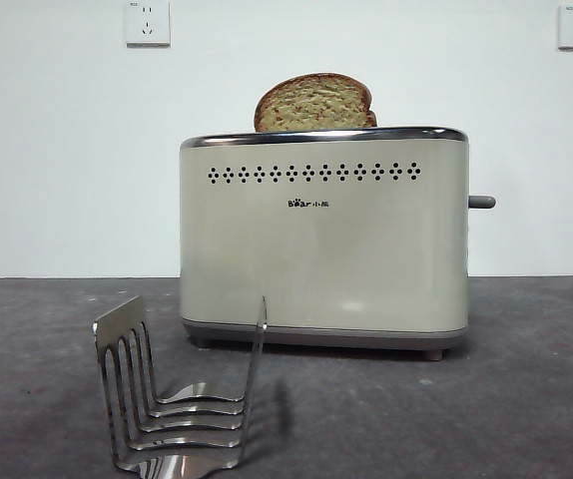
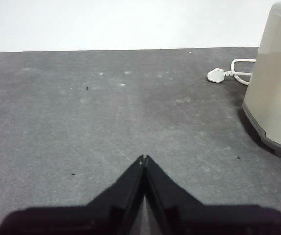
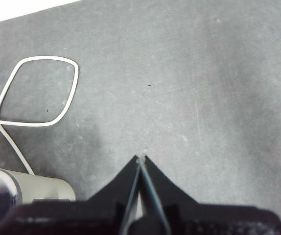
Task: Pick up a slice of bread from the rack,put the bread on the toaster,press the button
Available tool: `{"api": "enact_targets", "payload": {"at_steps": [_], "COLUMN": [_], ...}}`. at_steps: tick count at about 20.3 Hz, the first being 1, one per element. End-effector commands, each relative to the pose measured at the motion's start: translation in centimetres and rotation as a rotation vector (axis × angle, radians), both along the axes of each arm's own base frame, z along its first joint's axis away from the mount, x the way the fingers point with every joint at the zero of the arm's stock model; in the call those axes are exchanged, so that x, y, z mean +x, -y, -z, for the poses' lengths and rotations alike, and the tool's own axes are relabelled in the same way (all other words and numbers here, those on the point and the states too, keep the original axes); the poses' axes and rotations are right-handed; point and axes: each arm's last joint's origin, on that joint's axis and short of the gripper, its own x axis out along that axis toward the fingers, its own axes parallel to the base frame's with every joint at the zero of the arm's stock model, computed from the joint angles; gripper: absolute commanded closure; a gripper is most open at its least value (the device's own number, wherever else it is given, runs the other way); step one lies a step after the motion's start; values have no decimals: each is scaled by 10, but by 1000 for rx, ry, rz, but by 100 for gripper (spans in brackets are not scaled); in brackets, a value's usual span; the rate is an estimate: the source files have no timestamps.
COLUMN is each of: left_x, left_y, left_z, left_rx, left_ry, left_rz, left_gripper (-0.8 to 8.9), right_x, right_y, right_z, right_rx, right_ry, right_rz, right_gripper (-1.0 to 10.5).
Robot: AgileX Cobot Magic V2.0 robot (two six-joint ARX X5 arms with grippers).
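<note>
One golden-tan, dark-crusted slice of bread (image 1: 313, 104) tops toaster (image 1: 323, 239).

Slice of bread (image 1: 313, 103) half-sunk in toaster (image 1: 323, 239)

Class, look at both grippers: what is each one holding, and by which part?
Nothing. The left gripper and right gripper are both shut on nothing; the bread sits in the toaster.

Glossy cream toaster (image 1: 323, 239) with chrome rim, shiny steel rack (image 1: 172, 399), matt rough grey table (image 1: 526, 399), porous speckled slice of bread (image 1: 314, 103).
</note>
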Motion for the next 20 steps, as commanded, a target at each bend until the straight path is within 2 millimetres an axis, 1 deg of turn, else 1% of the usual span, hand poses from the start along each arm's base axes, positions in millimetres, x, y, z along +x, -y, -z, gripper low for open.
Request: {"api": "enact_targets", "payload": {"at_steps": [1, 5, 7, 9, 12, 13, 16, 19, 20], "left_x": [1, 1, 2, 2, 2, 2, 3, 3, 3], "left_y": [0, 0, 0, 0, 0, 0, 0, 0, 0], "left_z": [3, 4, 5, 5, 6, 6, 6, 6, 6], "left_rx": [-8, -9, -9, -9, -9, -9, -9, -9, -9], "left_ry": [-8, -20, -26, -33, -44, -45, -47, -47, -48], "left_rz": [-2, -2, -2, -3, -2, -2, -2, -2, -2], "left_gripper": [817, 817, 817, 817, 817, 817, 817, 817, 817], "right_x": [2, 2, 6, 5, 5, 6, 11, 17, 15], "right_y": [0, 0, 1, 1, -8, -11, -14, -15, -15], "right_z": [1, 1, 3, 3, 3, 3, -3, -17, -24], "right_rx": [-4, -4, -7, -42, -51, -79, -215, -257, -264], "right_ry": [1, 3, 6, 5, 3, 13, 88, 241, 291], "right_rz": [-2, -2, 1, 32, 11, -15, -79, -85, -83], "right_gripper": [947, 947, 947, 947, 947, 946, 947, 947, 947]}}
